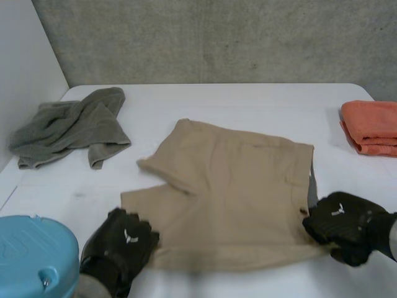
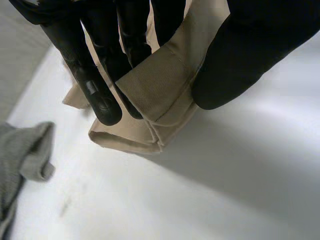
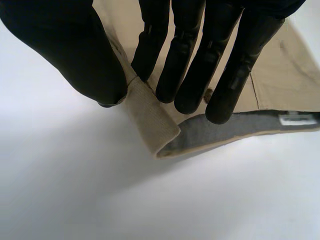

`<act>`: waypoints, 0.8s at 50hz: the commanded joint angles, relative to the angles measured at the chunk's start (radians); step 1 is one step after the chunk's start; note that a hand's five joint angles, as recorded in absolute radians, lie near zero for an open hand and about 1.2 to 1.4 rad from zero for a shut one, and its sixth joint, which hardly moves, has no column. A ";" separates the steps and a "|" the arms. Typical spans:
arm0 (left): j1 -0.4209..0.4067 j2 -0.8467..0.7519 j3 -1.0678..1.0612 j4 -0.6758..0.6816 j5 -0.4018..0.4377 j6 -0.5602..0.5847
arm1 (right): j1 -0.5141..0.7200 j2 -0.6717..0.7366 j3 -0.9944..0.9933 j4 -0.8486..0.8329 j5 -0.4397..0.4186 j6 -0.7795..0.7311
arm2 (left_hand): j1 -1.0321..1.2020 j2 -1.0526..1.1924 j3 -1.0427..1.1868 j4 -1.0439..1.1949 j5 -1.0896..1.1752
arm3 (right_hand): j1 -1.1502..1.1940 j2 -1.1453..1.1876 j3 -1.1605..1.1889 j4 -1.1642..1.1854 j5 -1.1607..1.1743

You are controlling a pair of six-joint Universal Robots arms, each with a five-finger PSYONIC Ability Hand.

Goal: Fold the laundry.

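Tan shorts (image 1: 236, 192) lie spread on the white table (image 1: 248, 105), both legs toward the left. My left hand (image 1: 121, 245) pinches the near left hem corner: in the left wrist view the tan hem (image 2: 160, 95) sits between its fingers (image 2: 100, 95) and thumb. My right hand (image 1: 344, 225) grips the near right corner at the waistband. The right wrist view has the tan waistband (image 3: 150, 115) clamped between thumb and fingers (image 3: 220, 85), with the grey lining (image 3: 225, 132) turned out.
A crumpled grey towel (image 1: 71, 127) lies at the back left, its edge (image 2: 22, 160) also in the left wrist view. A folded orange cloth (image 1: 371, 127) sits at the right edge. My blue arm cap (image 1: 34, 254) fills the near left corner.
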 commanded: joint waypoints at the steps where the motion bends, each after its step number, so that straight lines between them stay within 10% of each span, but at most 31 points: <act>1: 0.020 -0.013 0.041 0.069 0.003 -0.037 | -0.066 0.038 -0.017 0.063 -0.030 -0.030 | 0.258 0.202 0.211 0.198 0.232 | 0.443 0.217 0.213 0.204 0.233; 23: 0.253 -0.654 0.674 0.618 0.151 0.097 | 0.208 0.469 -0.564 -0.400 0.213 0.516 | 0.258 0.202 0.211 0.198 0.232 | 0.443 0.217 0.213 0.204 0.233; 40: 0.314 -1.119 1.225 0.793 0.322 0.183 | 0.326 0.807 -0.922 -0.635 0.517 0.516 | 0.258 0.202 0.211 0.198 0.232 | 0.443 0.217 0.213 0.204 0.233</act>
